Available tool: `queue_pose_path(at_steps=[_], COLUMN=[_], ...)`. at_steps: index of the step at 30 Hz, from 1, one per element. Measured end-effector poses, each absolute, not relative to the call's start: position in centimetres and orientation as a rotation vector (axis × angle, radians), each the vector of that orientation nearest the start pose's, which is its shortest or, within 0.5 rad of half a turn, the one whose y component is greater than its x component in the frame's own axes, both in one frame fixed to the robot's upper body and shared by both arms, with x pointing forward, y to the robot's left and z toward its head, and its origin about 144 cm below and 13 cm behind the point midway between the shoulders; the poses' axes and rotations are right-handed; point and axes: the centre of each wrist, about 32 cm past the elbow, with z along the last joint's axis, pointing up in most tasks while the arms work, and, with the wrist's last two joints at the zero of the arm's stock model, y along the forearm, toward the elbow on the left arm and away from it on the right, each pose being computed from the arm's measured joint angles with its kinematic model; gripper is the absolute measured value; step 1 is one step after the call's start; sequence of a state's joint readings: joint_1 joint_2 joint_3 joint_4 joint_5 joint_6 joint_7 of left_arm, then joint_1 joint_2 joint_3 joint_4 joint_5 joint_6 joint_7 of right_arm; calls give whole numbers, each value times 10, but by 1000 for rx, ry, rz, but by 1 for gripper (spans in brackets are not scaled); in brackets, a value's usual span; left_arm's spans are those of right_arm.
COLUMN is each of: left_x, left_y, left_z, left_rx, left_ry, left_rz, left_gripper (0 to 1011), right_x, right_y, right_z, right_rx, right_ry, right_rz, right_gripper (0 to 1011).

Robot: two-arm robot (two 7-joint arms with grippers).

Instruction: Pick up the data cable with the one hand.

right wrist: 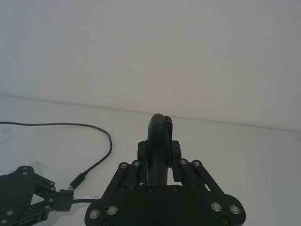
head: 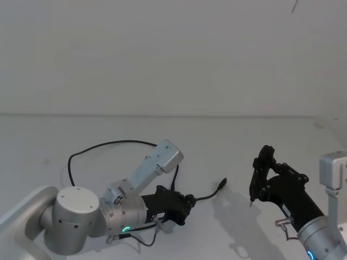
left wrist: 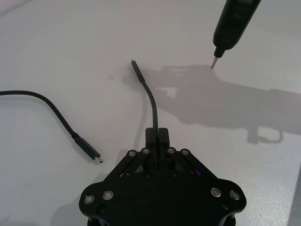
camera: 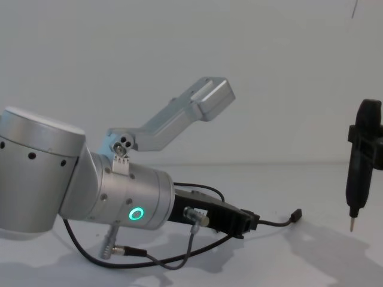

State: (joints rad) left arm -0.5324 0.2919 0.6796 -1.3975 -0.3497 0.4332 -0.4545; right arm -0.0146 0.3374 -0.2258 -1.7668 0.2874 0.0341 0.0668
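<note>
My left gripper (head: pixel 188 205) sits low over the white table (head: pixel 227 135), shut on the data cable (head: pixel 108 143) a short way from one end. In the left wrist view the thin black data cable (left wrist: pixel 151 99) runs out from between the fingers to a small plug (left wrist: pixel 134 64). The other plug (left wrist: pixel 87 149) lies on the table beside the left gripper (left wrist: pixel 156 136). The rest of the cable loops back over the table to the left. In the chest view the held end (camera: pixel 295 214) pokes out past the left gripper (camera: pixel 251 222).
My right gripper (head: pixel 263 181) hovers at the right, shut on a slim black stick-shaped tool (camera: pixel 361 161) whose pale tip (left wrist: pixel 213 63) points down near the table. A short grey wire with silver plugs (camera: pixel 179 258) hangs under the left wrist.
</note>
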Motion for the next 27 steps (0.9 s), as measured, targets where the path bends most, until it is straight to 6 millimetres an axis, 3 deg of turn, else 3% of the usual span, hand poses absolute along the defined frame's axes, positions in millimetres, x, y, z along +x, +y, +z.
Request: queue_pose_path(at_steps=[12,27], left_x=[549,547], left_y=[136,151], left_z=[1222,1233], left_rx=[372,272], left_ry=[68,-83], left_rz=[580,528], left_gripper=[35,35], right_x=[443,445], right_y=[-237,-238], right_z=[1192,1229], right_rx=[35,130], right_ry=[-81,-93], right_rz=[-1223,-1144], right_gripper=[279,279])
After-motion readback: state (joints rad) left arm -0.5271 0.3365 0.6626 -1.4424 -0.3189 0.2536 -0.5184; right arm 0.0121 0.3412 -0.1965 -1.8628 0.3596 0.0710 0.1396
